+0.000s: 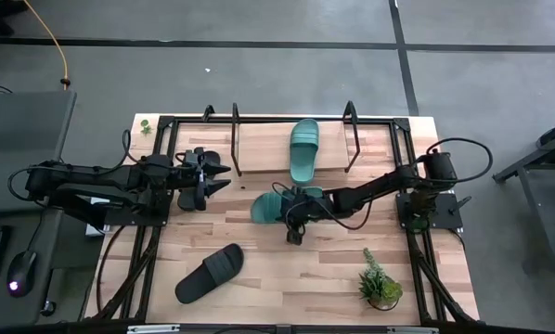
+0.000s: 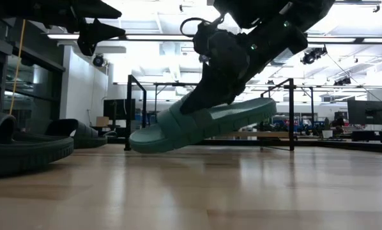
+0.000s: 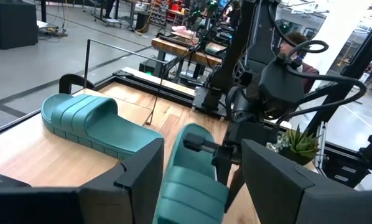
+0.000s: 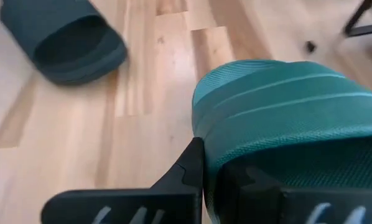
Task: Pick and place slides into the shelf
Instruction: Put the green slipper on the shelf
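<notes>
You are looking into a robotics lab or workshop, grey concrete floor [image 1: 259, 23] spreading around the wooden table [image 1: 287, 278], workbenches [image 3: 186, 50] standing behind (cluttered with gear), a seated person [image 3: 301, 53] working, ceiling light strips [image 2: 146, 37] glowing overhead.

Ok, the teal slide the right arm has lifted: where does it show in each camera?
High view: held teal slide at table centre, under the right gripper.
Low view: mid-frame, raised off the tabletop.
Left wrist view: bottom centre.
Right wrist view: fills the right side.
Shared landmark: the second teal slide on the shelf, also in the left wrist view.
</notes>
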